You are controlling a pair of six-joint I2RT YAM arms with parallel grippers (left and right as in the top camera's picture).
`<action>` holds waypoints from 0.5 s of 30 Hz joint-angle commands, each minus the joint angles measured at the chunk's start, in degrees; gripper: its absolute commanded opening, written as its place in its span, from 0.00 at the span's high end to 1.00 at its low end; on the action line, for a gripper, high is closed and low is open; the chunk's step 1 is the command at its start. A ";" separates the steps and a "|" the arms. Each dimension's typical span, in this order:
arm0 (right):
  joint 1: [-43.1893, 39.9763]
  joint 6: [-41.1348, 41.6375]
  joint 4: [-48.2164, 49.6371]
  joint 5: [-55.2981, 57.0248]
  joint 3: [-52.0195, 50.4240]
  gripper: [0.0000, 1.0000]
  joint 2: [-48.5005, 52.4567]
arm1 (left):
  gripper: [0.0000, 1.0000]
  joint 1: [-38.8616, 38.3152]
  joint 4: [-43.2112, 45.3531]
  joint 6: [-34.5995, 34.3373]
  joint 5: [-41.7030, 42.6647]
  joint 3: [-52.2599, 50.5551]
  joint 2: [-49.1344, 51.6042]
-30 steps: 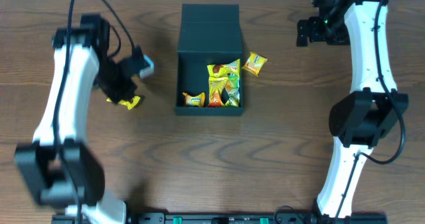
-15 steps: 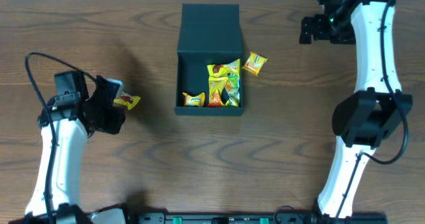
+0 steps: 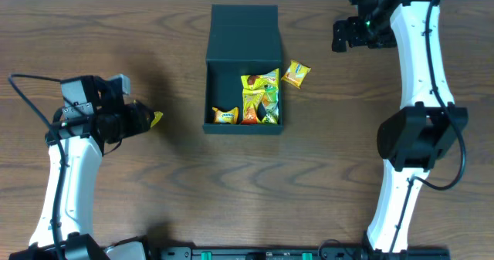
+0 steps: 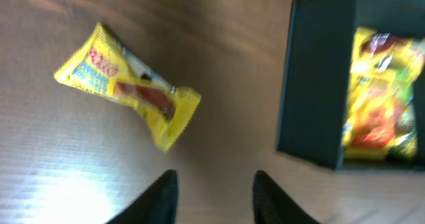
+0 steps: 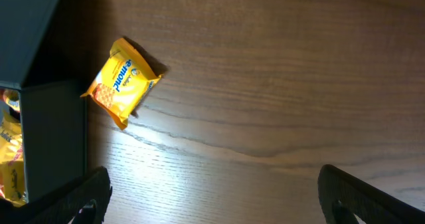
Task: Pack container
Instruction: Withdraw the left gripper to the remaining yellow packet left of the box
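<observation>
Container (image 3: 243,127) sits mid-counter (image 3: 231,198), lid flipped open & lying back twd the far edge. Yellow packets inside (image 3: 258,98): a pile on its right side, one at the front-left corner.

My left jaws: spread, nothing btwn them, over bare wood well left of the container. Loose left packet (image 4: 126,84) lies flat on the counter just ahead of the tips, not btwn them, apart from the container wall.

My right jaws: spread wide, empty, up near the far right. Right packet (image 5: 123,83) lies just beside the container's right wall; can't tell if touching.
</observation>
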 commanded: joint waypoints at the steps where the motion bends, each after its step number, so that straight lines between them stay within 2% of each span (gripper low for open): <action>1: 0.39 -0.83 -0.24 0.85 0.61 0.01 -1.77 | 0.05 0.15 0.85 -17.53 -3.74 0.24 0.09; 2: 0.39 -0.83 -0.31 0.87 0.57 0.01 -1.77 | 0.05 0.15 0.35 -23.98 -7.02 0.24 0.09; 3: 0.39 -0.85 -0.31 0.87 0.50 0.01 -1.77 | 0.05 0.11 0.17 -26.99 -8.76 0.24 0.09; 7: 0.44 -0.83 -0.26 0.87 0.33 0.01 -1.77 | 0.04 0.09 -1.36 -35.04 -14.16 0.24 0.15; 11: 0.44 -0.85 -0.26 0.85 0.33 0.01 -1.77 | 0.04 0.09 -4.28 -40.24 -17.46 0.24 1.31; 15: 0.44 -0.85 -0.24 0.87 0.33 0.01 -1.77 | 0.01 -0.37 -4.11 -44.04 -17.33 0.24 4.15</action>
